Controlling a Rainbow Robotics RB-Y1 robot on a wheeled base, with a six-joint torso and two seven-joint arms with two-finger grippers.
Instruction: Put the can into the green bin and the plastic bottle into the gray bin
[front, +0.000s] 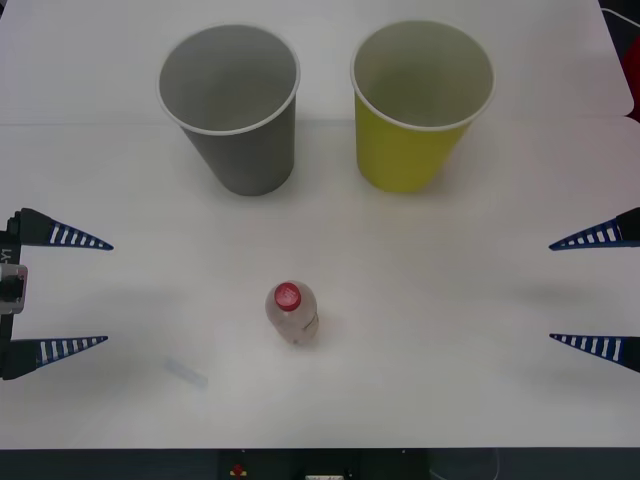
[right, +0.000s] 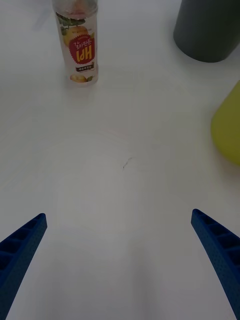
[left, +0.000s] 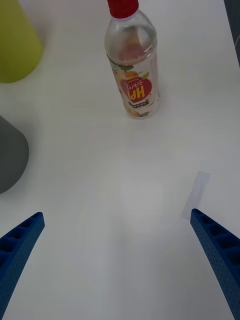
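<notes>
Here the plastic bottle (front: 291, 312) stands upright, ungripped.

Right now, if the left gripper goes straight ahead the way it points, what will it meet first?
Probably the plastic bottle, standing upright ahead of the open left gripper. Bare table lies between them; how well they line up is uncertain.

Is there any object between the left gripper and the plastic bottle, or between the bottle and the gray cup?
Nothing visible. Bare table separates the open left gripper from the upright bottle, and the bottle from the gray cup.
</notes>
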